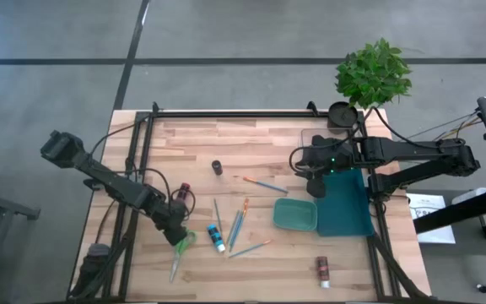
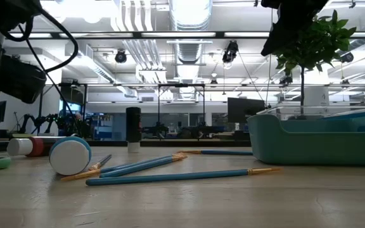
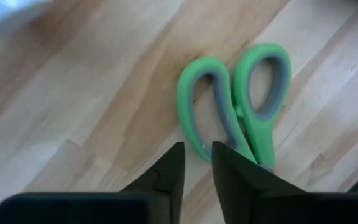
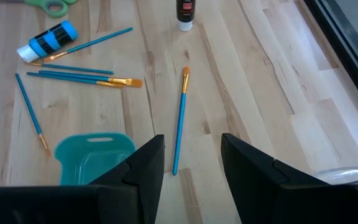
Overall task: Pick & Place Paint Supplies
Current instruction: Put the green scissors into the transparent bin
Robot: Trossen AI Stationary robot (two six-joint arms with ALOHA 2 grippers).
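Note:
Several blue-handled paintbrushes (image 1: pixel 237 226) lie flat mid-table; they also show in the right wrist view (image 4: pixel 82 74). Beside them lie a blue paint tube (image 1: pixel 216 238) and a square teal palette (image 1: pixel 295 214). A brown tube (image 1: pixel 322 270) lies near the front edge, and a reddish tube (image 1: pixel 184 190) lies by the left arm. My left gripper (image 3: pixel 197 158) points down over the handles of green scissors (image 3: pixel 235 106), its fingers a narrow gap apart with nothing between them. My right gripper (image 4: pixel 191 158) hangs open above the table by the palette, over one brush (image 4: pixel 180 121).
A dark teal bin (image 1: pixel 344 203) stands right of the palette. A small black bottle (image 1: pixel 217 167) stands upright at mid-table. A potted plant (image 1: pixel 373 74) stands at the far right corner. Bare wood lies along the far side and at the front centre.

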